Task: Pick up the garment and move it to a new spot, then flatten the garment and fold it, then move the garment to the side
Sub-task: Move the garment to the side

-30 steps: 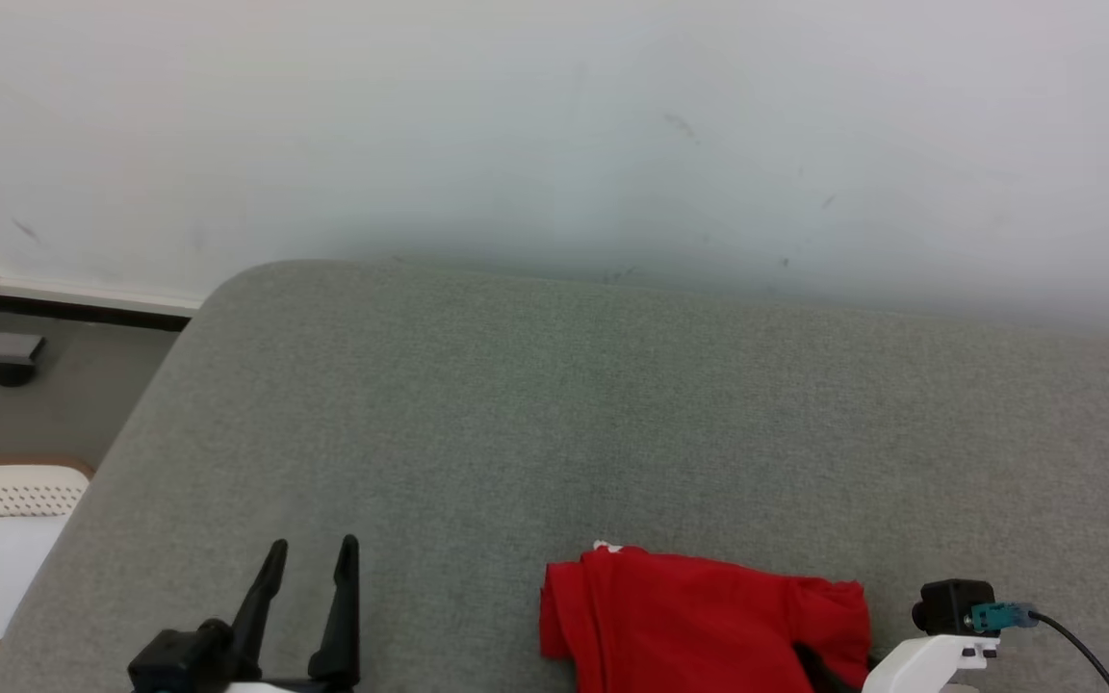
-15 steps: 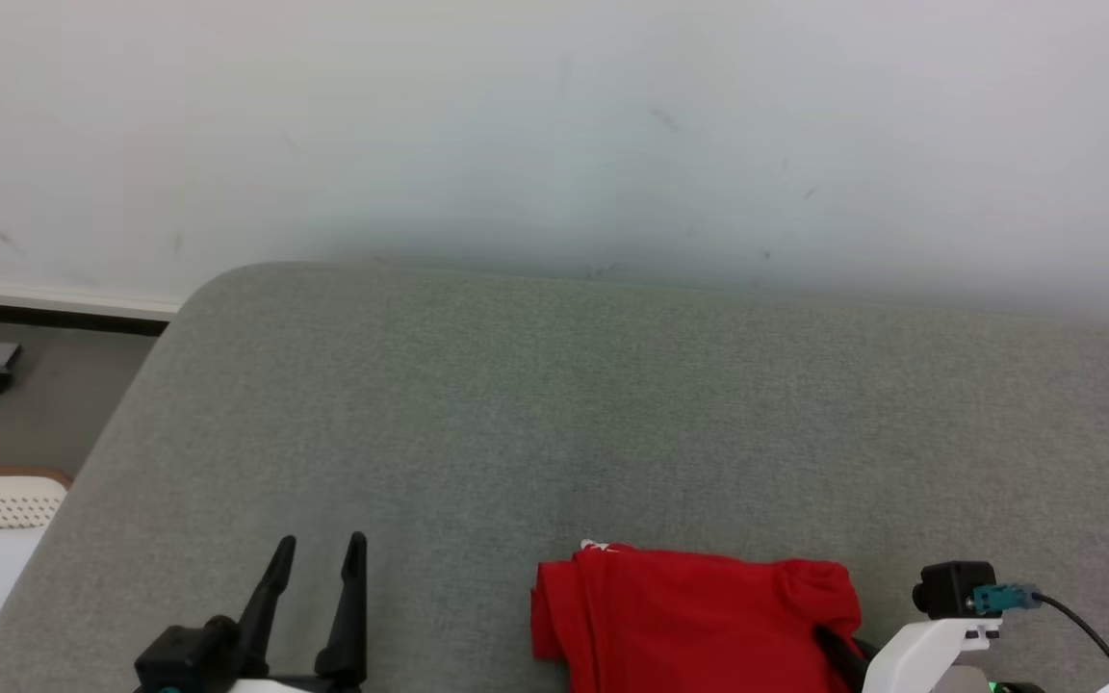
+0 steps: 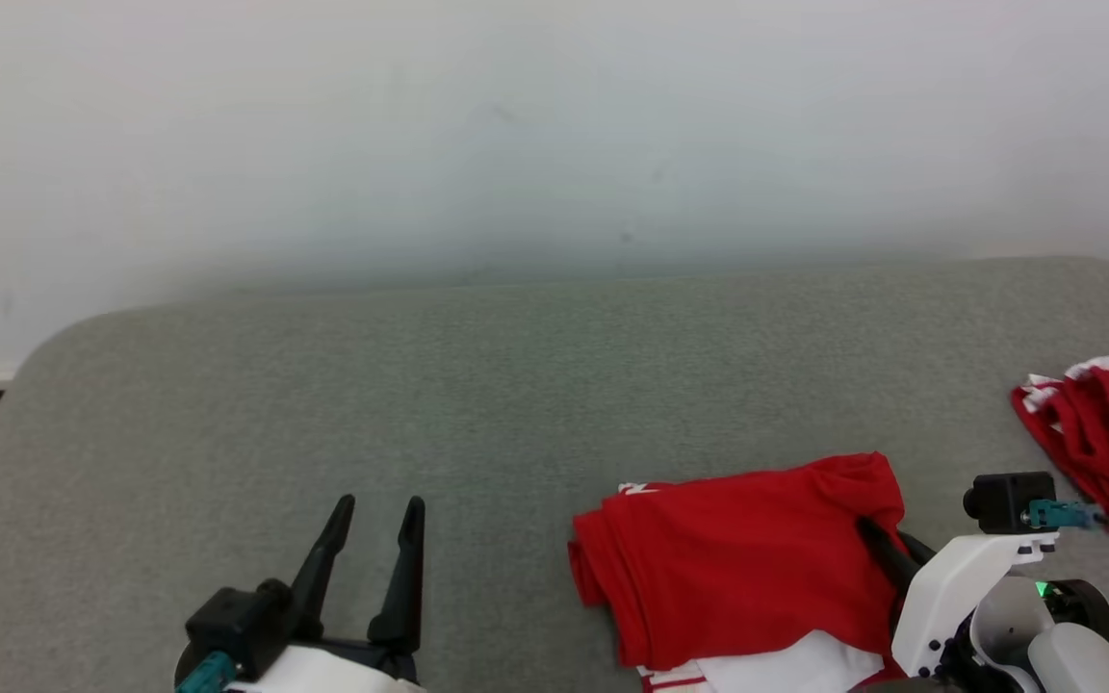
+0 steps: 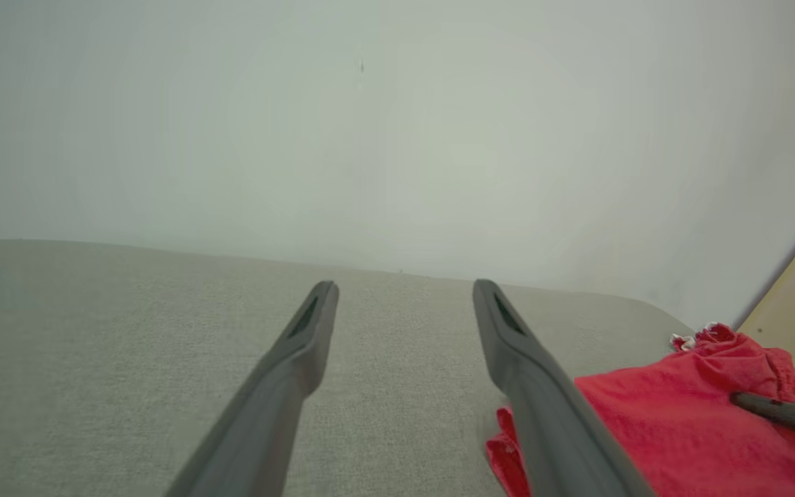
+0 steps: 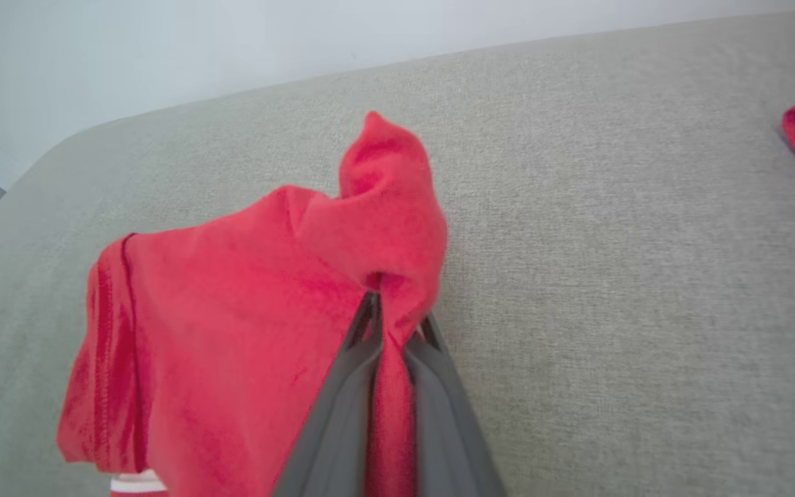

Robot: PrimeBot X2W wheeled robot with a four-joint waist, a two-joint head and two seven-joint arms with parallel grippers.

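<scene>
Red garment (image 3: 737, 558) looks soft, light & limp; R pincer (image 5: 397, 310) pinches its bunched right edge, L pincer (image 3: 381, 502) wide, empty.

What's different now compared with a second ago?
The right claw closed on the right-hand corner of the folded red fabric garment, bunching it up. The head camera swung right, bringing a second red-and-white garment into view on the grey upholstered cushion. The left claw stayed open and empty.
</scene>
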